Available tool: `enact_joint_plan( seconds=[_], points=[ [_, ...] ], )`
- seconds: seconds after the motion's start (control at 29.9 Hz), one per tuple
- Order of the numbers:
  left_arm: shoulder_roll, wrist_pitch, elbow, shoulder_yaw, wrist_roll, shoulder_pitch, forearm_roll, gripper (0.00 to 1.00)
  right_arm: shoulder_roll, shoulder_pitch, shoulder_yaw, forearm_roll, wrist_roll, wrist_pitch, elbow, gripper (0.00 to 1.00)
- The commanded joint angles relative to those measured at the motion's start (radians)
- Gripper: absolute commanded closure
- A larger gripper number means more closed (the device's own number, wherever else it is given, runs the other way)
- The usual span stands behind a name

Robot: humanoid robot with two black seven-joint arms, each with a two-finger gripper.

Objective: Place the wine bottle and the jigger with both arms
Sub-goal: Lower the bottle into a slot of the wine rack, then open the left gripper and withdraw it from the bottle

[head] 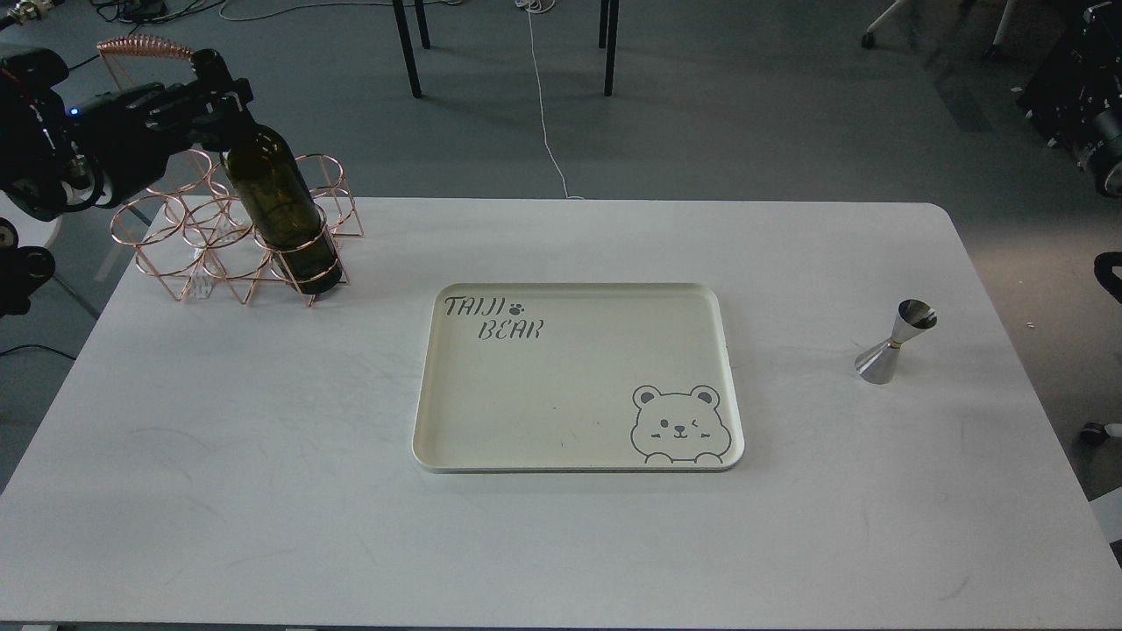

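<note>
The wine bottle (279, 203) stands in the front ring of a copper wire rack (188, 232) at the table's far left corner, its neck between the fingers of the left gripper (221, 98) — open around the glass just below the mouth. Below and right of that gripper, a cream tray (578, 456) printed with a bear lies flat on the white table (263, 491). Far off to the right of it, past the tray, the jigger (896, 342) stands upright and alone — the right gripper is beyond the table's far right corner.
</note>
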Motion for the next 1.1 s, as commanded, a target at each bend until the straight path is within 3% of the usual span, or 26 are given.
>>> enact_joint_plan(
  seconds=[0.0, 0.3, 0.47, 0.77, 1.07],
  points=[
    [-0.007, 0.000, 0.000, 0.000, -0.004, -0.001, 0.001, 0.40, -0.001, 0.000, 0.000, 0.000, 0.000, 0.000, 0.000, 0.02],
    [-0.019, 0.003, 0.000, -0.018, -0.002, -0.007, -0.011, 0.18, -0.003, 0.003, 0.000, 0.000, 0.000, 0.000, 0.000, 0.02],
    [-0.013, 0.041, 0.002, -0.060, -0.009, -0.010, -0.210, 0.05, -0.003, 0.003, 0.000, 0.000, 0.000, 0.001, 0.000, 0.02],
    [0.038, 0.043, 0.043, -0.071, -0.044, -0.011, -0.828, 0.03, -0.003, 0.008, 0.019, 0.003, 0.000, 0.066, 0.006, 0.02],
    [0.042, 0.009, 0.092, -0.066, -0.047, 0.021, -1.276, 0.02, -0.003, -0.006, 0.109, 0.028, 0.000, 0.054, -0.018, 0.01]
  ],
)
